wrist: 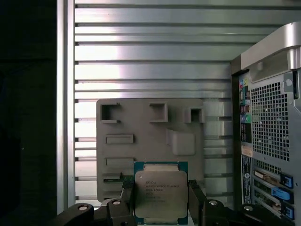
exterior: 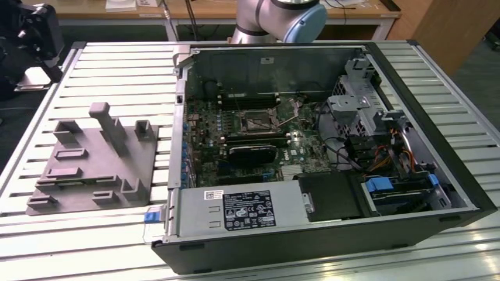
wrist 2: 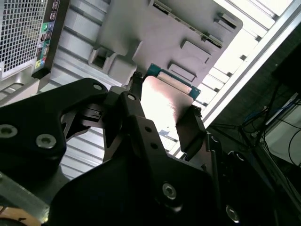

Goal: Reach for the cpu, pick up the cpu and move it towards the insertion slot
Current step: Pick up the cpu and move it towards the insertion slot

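The cpu point(wrist: 160, 193), a flat square chip with a silvery top and a thin teal-edged rim, sits between my two black fingers point(wrist: 195, 197), and my gripper point(wrist: 160, 201) is shut on it. In the second wrist view the cpu point(wrist 2: 164, 101) appears as a pale plate clamped at two opposite edges by the gripper point(wrist 2: 164, 107). It hangs well above the grey fixture point(wrist: 150, 136). The insertion slot point(exterior: 256, 120), a square socket with a metal frame and a dark centre, lies on the motherboard inside the open case in the exterior view.
The grey fixture point(exterior: 93, 161) with upright posts rests on the ribbed metal table point(exterior: 93, 228), to the exterior view's left of the open computer case point(exterior: 437, 146). The case's rear panel point(wrist: 268, 141) rises beside the fixture. The arm's base point(exterior: 281, 17) stands behind the case.
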Robot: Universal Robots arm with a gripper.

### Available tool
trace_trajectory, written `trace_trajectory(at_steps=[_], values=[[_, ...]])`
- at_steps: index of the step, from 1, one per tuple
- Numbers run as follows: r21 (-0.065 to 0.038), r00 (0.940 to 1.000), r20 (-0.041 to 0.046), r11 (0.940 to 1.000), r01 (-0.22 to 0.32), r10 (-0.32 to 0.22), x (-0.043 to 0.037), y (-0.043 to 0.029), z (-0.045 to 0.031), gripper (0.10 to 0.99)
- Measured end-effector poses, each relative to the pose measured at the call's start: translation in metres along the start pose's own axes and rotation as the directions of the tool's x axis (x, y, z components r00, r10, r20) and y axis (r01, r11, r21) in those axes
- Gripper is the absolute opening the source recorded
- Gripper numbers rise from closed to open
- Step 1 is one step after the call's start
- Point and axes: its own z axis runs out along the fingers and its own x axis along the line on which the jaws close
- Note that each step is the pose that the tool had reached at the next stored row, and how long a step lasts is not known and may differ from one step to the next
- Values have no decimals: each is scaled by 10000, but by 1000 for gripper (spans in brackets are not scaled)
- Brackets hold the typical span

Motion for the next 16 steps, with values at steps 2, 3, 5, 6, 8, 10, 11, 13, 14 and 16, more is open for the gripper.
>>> trace_trajectory(at_steps=[2, 3, 5, 6, 8, 10, 11, 13, 14, 16], values=[[0, 10000, -1, 10000, 0, 0, -52, 1, 2, 541], [1, 10000, -2, 10000, 0, 0, -76, 2, 2, 541], [0, 10000, 0, 10000, 0, 0, -122, 4, 4, 541], [0, 10000, 0, 10000, -1, 1, -144, 4, 5, 541], [0, 10000, 0, 10000, 0, 0, -187, 6, 6, 541], [1, 10000, -1, 10000, 0, 0, -230, 7, 7, 541], [1, 10000, -1, 10000, 0, 0, -250, 7, 8, 541], [0, 10000, -1, 10000, -1, 1, -291, 9, 9, 541], [0, 10000, -1, 10000, 0, 0, -312, 9, 10, 541], [0, 10000, -1, 10000, 0, 0, -356, 10, 12, 541]])
